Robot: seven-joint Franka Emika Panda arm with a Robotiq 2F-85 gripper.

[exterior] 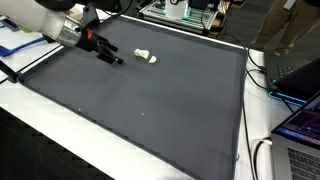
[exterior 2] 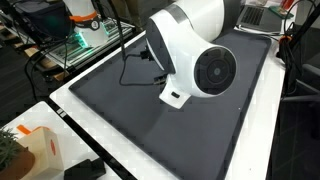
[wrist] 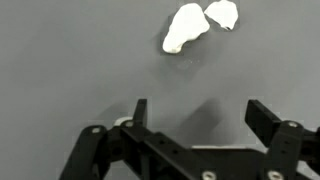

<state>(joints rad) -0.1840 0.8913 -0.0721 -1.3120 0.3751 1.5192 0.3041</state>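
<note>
Grey mat (exterior: 150, 110) covers the white table (exterior: 70, 120), jaws wide open and empty near white scraps (wrist: 186, 27).

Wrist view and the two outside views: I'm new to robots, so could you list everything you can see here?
White lumps: two, white, side by side on the mat, just ahead of the gripper.
Mat: one, dark grey, covering the table.
Table: one, white, under the mat.
Laptops: two, one with a purple-lit screen, beside the mat.
Robot arm: one, white, over the mat.
Gripper: one, black, open and empty, low over the mat.
</note>
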